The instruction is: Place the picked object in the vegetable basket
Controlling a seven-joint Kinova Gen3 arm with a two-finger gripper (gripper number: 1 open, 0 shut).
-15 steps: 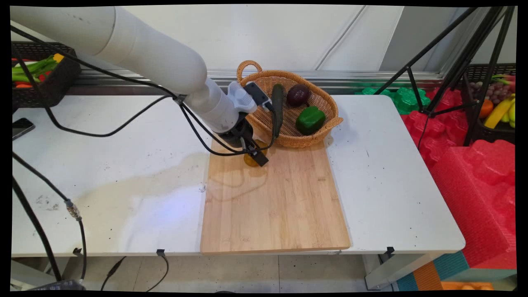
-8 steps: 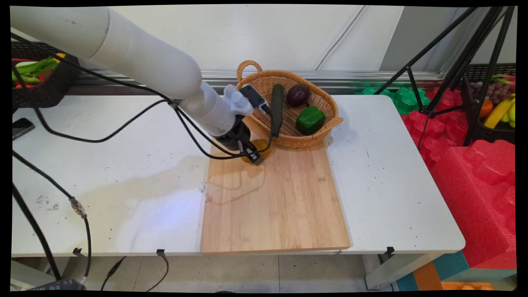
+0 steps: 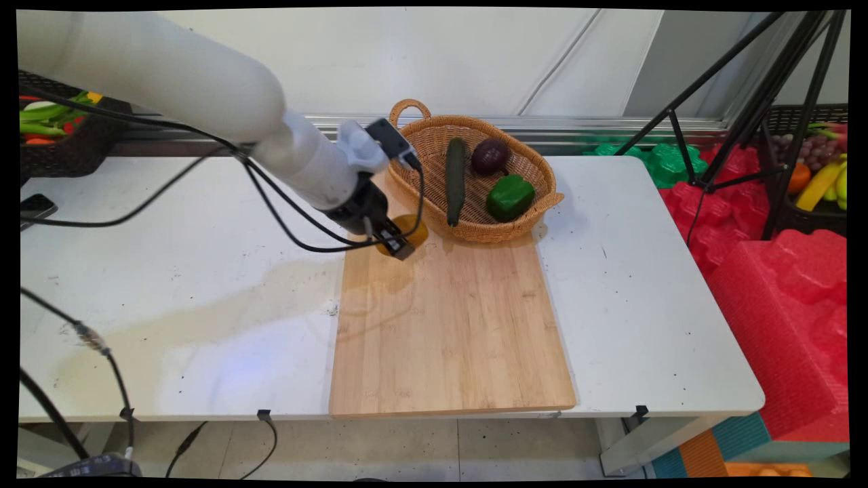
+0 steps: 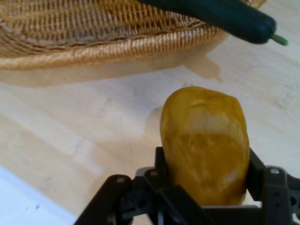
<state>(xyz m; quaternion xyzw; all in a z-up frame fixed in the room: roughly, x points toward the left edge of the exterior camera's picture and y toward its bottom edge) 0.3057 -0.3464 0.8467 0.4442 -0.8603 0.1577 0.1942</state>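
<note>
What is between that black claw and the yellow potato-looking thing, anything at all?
Nothing visible. The gripper is shut on the yellow potato, its fingers against both sides, above the wooden board beside the wicker basket.

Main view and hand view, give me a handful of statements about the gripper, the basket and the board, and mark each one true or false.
1. The gripper is shut on a yellow-brown potato. True.
2. The wicker basket holds a cucumber, a dark red onion and a green bell pepper. True.
3. The potato lies inside the basket. False: it is outside the basket, in the gripper over the far left corner of the wooden cutting board.
4. The cutting board hangs off the table's right edge. False: it lies mid-table, reaching the near edge of the white table.
5. The green bell pepper sits on the cutting board. False: it is in the basket.
</note>
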